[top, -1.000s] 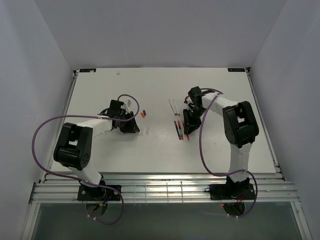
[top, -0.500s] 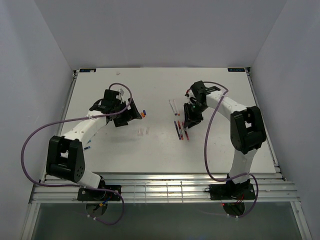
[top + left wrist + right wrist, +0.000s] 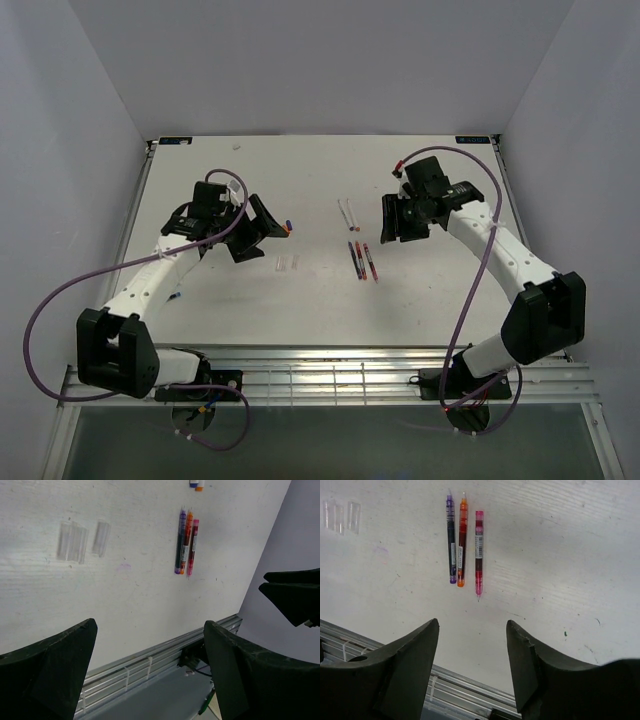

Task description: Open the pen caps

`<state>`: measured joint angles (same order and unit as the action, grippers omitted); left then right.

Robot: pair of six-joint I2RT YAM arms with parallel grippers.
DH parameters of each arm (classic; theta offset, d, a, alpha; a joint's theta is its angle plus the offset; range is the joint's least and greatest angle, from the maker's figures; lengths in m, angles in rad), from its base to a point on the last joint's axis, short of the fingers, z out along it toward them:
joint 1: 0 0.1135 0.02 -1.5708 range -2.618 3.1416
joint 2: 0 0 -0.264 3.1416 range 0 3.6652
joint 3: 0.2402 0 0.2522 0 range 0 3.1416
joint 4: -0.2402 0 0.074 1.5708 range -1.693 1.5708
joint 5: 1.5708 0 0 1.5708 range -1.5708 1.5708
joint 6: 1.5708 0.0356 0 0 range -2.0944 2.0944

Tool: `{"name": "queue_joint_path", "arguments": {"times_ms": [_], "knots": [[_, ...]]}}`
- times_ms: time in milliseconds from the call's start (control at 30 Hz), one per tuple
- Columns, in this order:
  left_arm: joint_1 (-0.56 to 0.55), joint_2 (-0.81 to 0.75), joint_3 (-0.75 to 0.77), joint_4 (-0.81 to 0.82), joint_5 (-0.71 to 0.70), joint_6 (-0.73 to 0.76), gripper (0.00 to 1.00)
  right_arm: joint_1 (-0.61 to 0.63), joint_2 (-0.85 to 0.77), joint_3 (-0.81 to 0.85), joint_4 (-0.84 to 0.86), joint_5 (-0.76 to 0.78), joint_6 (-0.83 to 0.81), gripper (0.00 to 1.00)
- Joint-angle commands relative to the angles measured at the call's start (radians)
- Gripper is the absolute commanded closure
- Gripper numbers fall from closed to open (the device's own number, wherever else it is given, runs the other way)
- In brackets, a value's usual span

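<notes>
Plastic pen caps [image 3: 196, 485], tiny, blue and orange | likely handling light, slippery; pinching across sides | left gripper [image 3: 150, 625], right gripper [image 3: 472, 622] hanging spread, empty

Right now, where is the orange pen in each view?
Top external: orange pen mid-table, middle of the three-pen row.
Left wrist: upper centre, between purple pen and pink pen.
Right wrist: upper left of centre, same neighbours.
Shared landmark: clear plastic pieces, picture-left of the row in every view.
</notes>
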<state>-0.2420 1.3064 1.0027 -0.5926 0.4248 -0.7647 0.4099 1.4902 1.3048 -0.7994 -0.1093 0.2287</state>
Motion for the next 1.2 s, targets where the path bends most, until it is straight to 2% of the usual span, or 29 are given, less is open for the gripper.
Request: {"name": "queue_joint_path", "arguments": {"times_ms": [0, 33, 67, 100, 133, 167, 200, 300, 467, 633, 767, 933, 1133, 1167], "knots": [[0.032, -0.048, -0.010, -0.065, 0.084, -0.035, 0.02, -0.025, -0.088, -0.073, 0.054, 0.083, 0.038, 0.36], [0.039, -0.065, -0.015, -0.070, 0.085, -0.065, 0.02, -0.032, -0.119, -0.096, 0.075, 0.080, 0.072, 0.27], [0.050, -0.084, -0.022, -0.078, 0.068, -0.088, 0.02, -0.048, -0.178, -0.122, 0.103, 0.066, 0.081, 0.12], [0.069, -0.105, -0.039, -0.081, 0.059, -0.111, 0.02, -0.055, -0.201, -0.148, 0.159, 0.013, 0.089, 0.04], [0.079, -0.142, -0.047, -0.087, 0.054, -0.129, 0.02, -0.062, -0.218, -0.192, 0.179, -0.018, 0.098, 0.03], [0.099, -0.156, -0.053, -0.091, 0.045, -0.171, 0.02, -0.071, -0.232, -0.208, 0.190, -0.071, 0.116, 0.09], [0.108, -0.167, -0.062, -0.102, 0.043, -0.188, 0.02, -0.072, -0.231, -0.219, 0.193, -0.098, 0.124, 0.10], [0.124, -0.182, -0.046, -0.137, 0.016, -0.202, 0.02, -0.079, -0.222, -0.262, 0.198, -0.185, 0.155, 0.10], [0.138, -0.191, 0.007, -0.220, -0.067, -0.208, 0.02, -0.079, -0.307, -0.349, 0.285, -0.227, 0.208, 0.10], [0.161, -0.184, 0.056, -0.289, -0.161, -0.229, 0.03, -0.079, -0.334, -0.326, 0.247, -0.285, 0.207, 0.08], [0.161, -0.084, 0.202, -0.378, -0.272, -0.225, 0.03, -0.079, -0.376, -0.314, 0.178, -0.239, 0.195, 0.02], [0.179, 0.092, 0.370, -0.548, -0.455, -0.237, 0.03, -0.077, -0.462, -0.354, 0.167, -0.228, 0.192, 0.01], [0.237, 0.155, 0.398, -0.575, -0.466, -0.285, 0.03, -0.079, -0.501, -0.409, 0.163, -0.242, 0.195, 0.01], [0.283, 0.163, 0.393, -0.573, -0.463, -0.289, 0.02, -0.079, -0.501, -0.411, 0.161, -0.242, 0.192, 0.01]]}}
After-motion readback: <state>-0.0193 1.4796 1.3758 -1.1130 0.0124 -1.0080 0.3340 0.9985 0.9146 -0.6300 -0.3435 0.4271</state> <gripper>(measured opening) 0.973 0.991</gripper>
